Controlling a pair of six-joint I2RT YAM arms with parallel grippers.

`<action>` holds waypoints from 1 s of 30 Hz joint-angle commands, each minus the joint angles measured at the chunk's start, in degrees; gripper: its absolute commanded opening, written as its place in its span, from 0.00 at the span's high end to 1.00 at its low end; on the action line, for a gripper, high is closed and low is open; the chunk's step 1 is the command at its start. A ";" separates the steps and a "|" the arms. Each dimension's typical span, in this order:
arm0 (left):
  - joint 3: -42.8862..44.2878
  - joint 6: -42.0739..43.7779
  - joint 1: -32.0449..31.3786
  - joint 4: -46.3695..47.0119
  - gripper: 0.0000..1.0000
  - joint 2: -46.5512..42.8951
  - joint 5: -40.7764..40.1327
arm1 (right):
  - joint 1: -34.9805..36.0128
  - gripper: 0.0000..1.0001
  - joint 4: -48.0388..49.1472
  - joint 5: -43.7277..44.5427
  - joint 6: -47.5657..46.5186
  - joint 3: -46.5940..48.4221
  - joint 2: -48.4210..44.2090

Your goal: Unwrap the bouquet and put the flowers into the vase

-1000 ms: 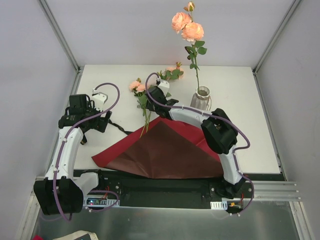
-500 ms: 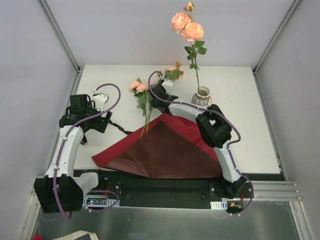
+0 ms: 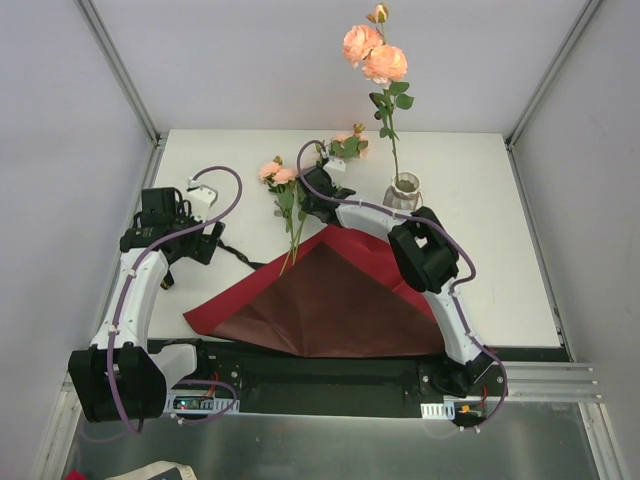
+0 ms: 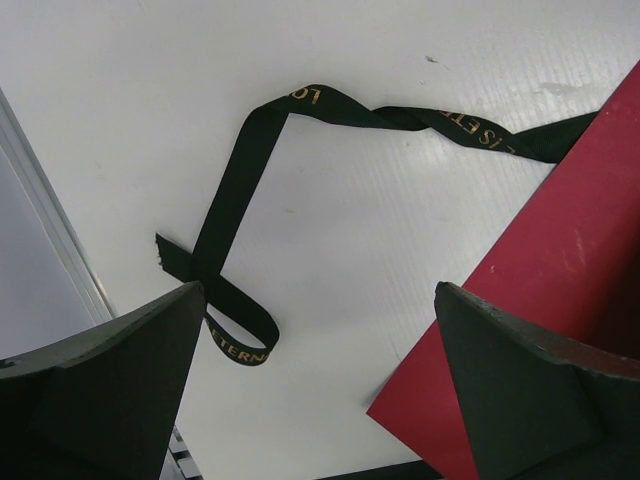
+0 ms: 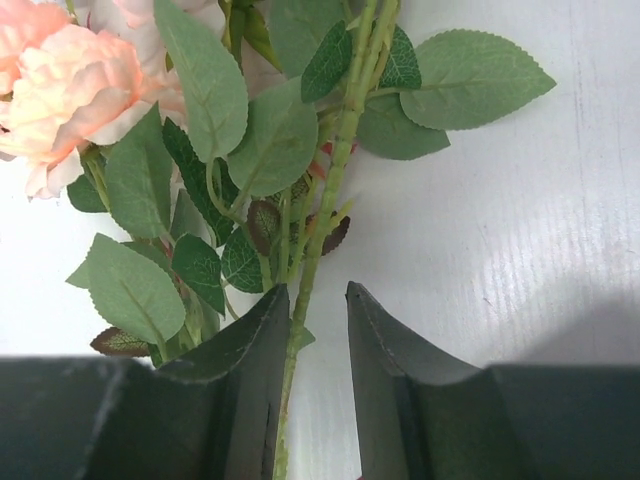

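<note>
From above, the right fingers (image 5: 230,380) were lost among leaves (image 3: 345,150); the wrist view showed them narrow, straddling a rose stem (image 5: 330,190), unclamped. The left fingers (image 4: 100,380) gaped over the ribbon (image 4: 235,190). One flower (image 3: 375,55) stood in the vase (image 3: 403,195); other flowers (image 3: 285,195) lay on the bench (image 3: 480,200).

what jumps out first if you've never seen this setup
A tall stem of peach roses stands in the ribbed vase at the back right of the table. Dark red wrapping paper lies spread open at the near edge, and behind it the right gripper straddles a rose stem lying flat.
</note>
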 commanded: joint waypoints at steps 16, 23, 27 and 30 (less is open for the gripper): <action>-0.99 0.96 0.61 0.99 0.01 -0.23 -0.53 | 0.96 0.97 1.22 0.52 1.21 -0.50 -3.15; -0.46 0.78 0.52 0.99 0.01 -1.02 -0.35 | 3.60 0.99 13.71 2.28 -4.06 -8.50 -12.82; -0.73 0.70 0.61 0.98 0.01 -1.55 -0.44 | 5.01 0.99 20.48 2.72 -8.02 -11.32 -17.31; -1.25 0.78 0.52 0.90 0.01 -2.07 -0.79 | 5.89 0.99 28.56 2.28 -10.74 -13.87 -20.03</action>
